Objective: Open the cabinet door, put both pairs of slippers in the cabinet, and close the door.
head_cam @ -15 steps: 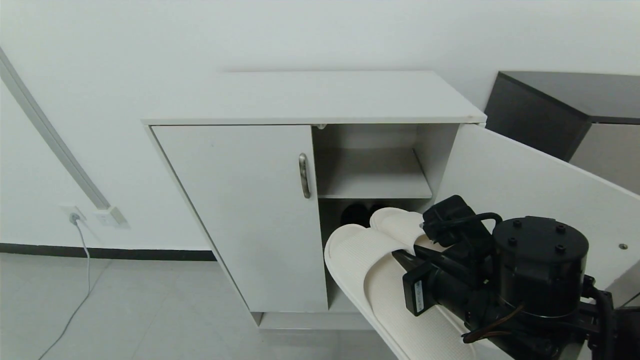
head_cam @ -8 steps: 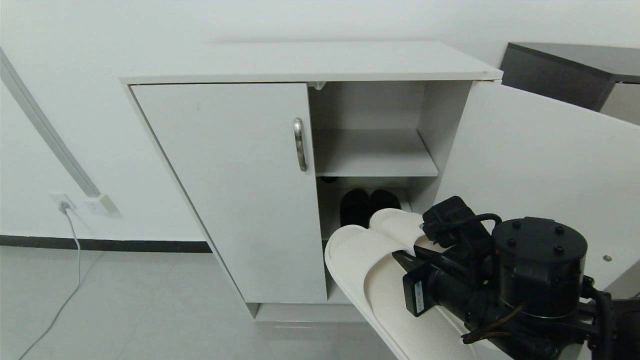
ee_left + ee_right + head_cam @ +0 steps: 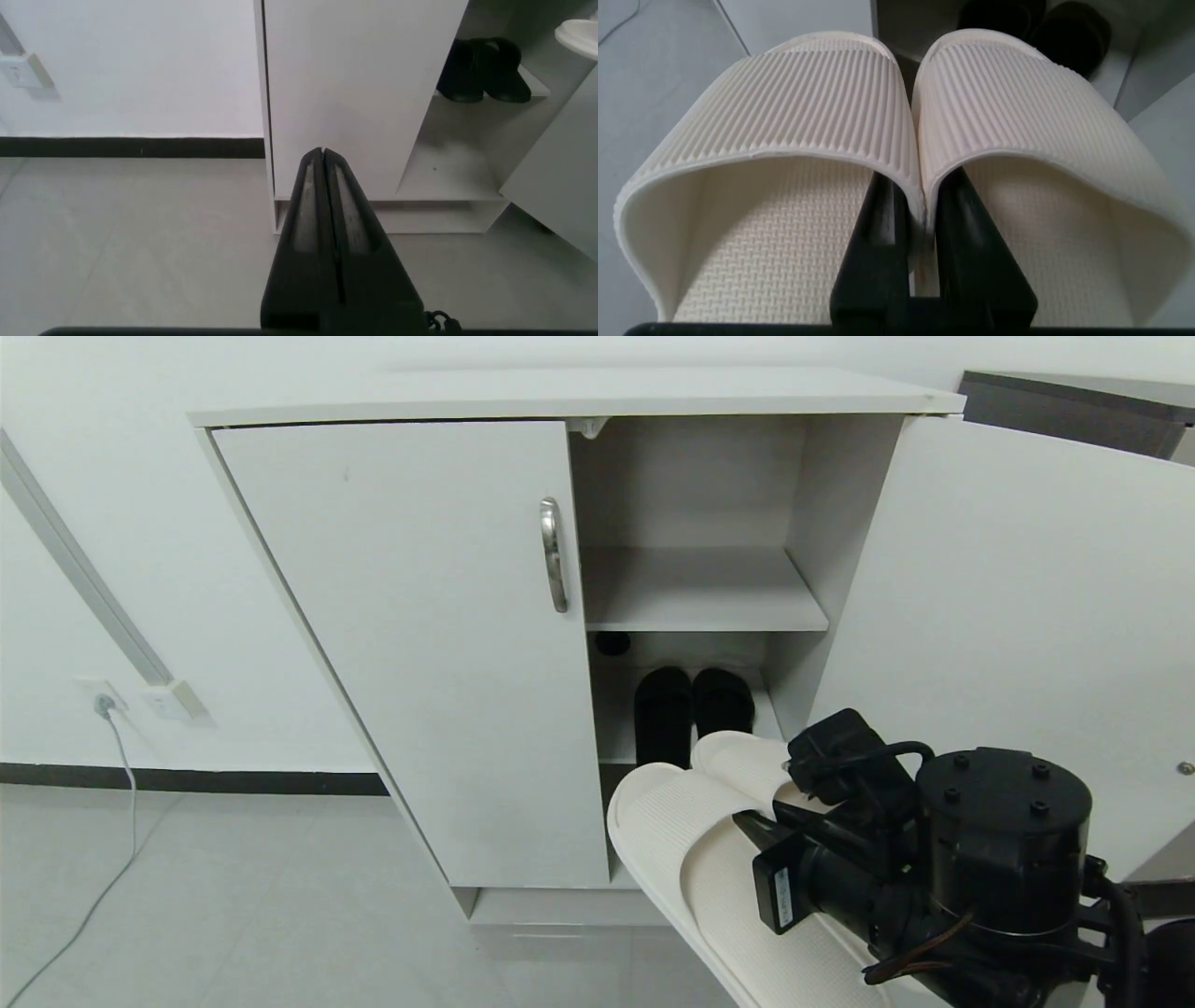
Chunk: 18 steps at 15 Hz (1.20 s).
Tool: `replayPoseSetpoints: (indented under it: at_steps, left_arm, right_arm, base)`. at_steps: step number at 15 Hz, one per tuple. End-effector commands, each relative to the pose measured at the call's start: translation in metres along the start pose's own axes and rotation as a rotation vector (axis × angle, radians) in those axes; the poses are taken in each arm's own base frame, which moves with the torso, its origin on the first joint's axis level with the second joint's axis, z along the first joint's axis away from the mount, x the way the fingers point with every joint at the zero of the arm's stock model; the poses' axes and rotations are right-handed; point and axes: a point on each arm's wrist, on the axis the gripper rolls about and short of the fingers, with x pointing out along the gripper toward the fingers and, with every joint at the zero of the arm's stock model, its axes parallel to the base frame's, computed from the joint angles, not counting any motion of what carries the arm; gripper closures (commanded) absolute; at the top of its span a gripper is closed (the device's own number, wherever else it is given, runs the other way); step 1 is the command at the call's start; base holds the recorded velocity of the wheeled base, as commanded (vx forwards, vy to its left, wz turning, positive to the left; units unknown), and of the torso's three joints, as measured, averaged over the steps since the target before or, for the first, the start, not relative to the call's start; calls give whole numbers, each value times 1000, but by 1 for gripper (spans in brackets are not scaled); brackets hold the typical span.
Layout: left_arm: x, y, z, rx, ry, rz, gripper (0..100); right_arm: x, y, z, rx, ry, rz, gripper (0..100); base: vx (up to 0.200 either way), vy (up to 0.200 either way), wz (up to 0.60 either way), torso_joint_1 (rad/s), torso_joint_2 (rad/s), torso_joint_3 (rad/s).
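I have the right gripper (image 3: 920,238) clenched on the cream slippers (image 3: 672,831). One of its fingers sits inside each slipper, and the two inner walls are pinched together between them. The pair is held in the air, toes towards the cabinet (image 3: 579,401), just in front of its open right half and above the floor (image 3: 233,896). The right door (image 3: 1008,616) stands swung wide open. The left door (image 3: 420,635) is closed, with its handle (image 3: 554,555) at the inner edge. The black slippers (image 3: 693,705) lie side by side on the lower shelf (image 3: 611,714), under the upper shelf (image 3: 700,593). The left gripper (image 3: 322,163) hangs over the floor before the cabinet, fingers pressed flat together.
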Motion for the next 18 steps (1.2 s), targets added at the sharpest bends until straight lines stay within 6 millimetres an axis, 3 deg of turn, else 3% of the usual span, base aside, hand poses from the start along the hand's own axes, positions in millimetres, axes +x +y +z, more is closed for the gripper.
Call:
replayPoseSetpoints:
  at_steps: [1,8,10,13,18]
  left_arm:
    - [0,0,0,0,1,0,100]
    - [0,0,0,0,1,0,100]
    - [0,0,0,0,2,0,100]
    - [0,0,0,0,-1,0,100]
    - [0,0,0,0,1,0,100]
  right_arm:
    - [1,0,-2,-2,8,0,100]
    - [8,7,2,-1,-12,-4,100]
    - [21,23,13,3,10,-193,100]
    - [27,39,22,113,69,-231,100]
    - [46,52,68,201,31,-391,100]
  base:
    - [0,0,0,0,0,0]
    - [0,0,0,0,0,0]
    - [0,0,0,0,0,0]
    - [0,0,0,0,0,0]
    - [0,0,0,0,0,0]
